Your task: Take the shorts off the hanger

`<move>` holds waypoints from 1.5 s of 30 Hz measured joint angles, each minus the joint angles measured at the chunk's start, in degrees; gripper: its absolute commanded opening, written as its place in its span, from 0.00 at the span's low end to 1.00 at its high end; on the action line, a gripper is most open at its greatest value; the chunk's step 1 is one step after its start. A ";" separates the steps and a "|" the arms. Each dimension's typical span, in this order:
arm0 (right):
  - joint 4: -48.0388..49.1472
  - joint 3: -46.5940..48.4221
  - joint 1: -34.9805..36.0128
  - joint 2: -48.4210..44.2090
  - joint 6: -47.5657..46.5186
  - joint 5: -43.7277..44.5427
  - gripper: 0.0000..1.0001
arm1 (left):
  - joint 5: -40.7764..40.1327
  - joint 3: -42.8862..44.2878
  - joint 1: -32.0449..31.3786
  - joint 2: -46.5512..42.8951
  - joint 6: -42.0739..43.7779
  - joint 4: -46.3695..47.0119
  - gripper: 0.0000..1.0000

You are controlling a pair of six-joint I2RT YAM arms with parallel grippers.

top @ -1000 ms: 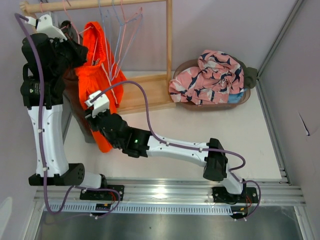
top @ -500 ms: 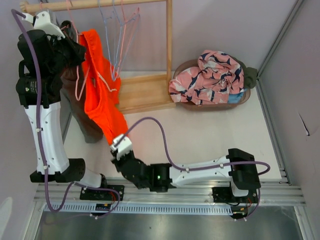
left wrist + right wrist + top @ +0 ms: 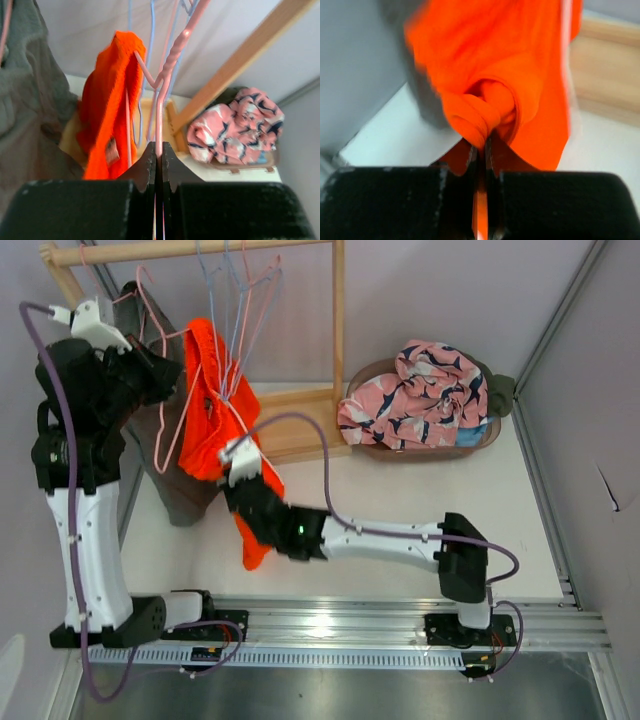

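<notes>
The bright orange shorts (image 3: 212, 405) hang over a pink wire hanger (image 3: 163, 435). My left gripper (image 3: 168, 372) is shut on that hanger's wire (image 3: 172, 57) just below its twisted neck, with the orange shorts (image 3: 112, 110) to the left of it. My right gripper (image 3: 238, 485) is shut on a bunched fold of the orange shorts (image 3: 505, 75) lower down. The grey shorts (image 3: 172, 475) hang behind at the left and also show in the left wrist view (image 3: 25, 110). The pink floral shorts (image 3: 425, 390) lie heaped in a basket, with dark olive (image 3: 500, 390) and light blue (image 3: 482, 430) at its right rim.
A wooden rack with a top rail (image 3: 190, 250), an upright post (image 3: 340, 320) and a base (image 3: 295, 425) holds several empty wire hangers (image 3: 240, 300). The brown basket (image 3: 420, 452) sits right of the rack. Walls close in on both sides.
My right gripper has swung from near the table's front edge back toward the rack, carrying the orange fabric. My left arm and the pink hanger have shifted slightly right and down.
</notes>
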 measured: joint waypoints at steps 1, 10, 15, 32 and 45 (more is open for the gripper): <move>-0.72 4.94 -2.86 1.77 -0.98 -1.60 0.00 | 0.59 -2.84 -0.04 -2.49 -1.22 0.66 0.00; -14.29 49.92 -22.01 18.95 -3.65 -11.65 0.00 | 2.43 -18.84 -5.29 -19.78 -7.17 2.34 0.00; -10.84 26.60 -21.86 8.26 -2.60 -12.48 0.00 | -1.75 -13.00 -5.40 -18.64 -6.54 0.76 0.00; -12.15 19.67 -50.56 -5.51 -4.24 -14.34 0.00 | -9.42 -19.54 -5.46 -17.11 -4.02 3.78 0.00; -11.37 26.99 -66.55 -1.53 -3.10 -17.90 0.00 | -17.09 -18.56 -5.44 -13.35 -0.37 6.12 0.00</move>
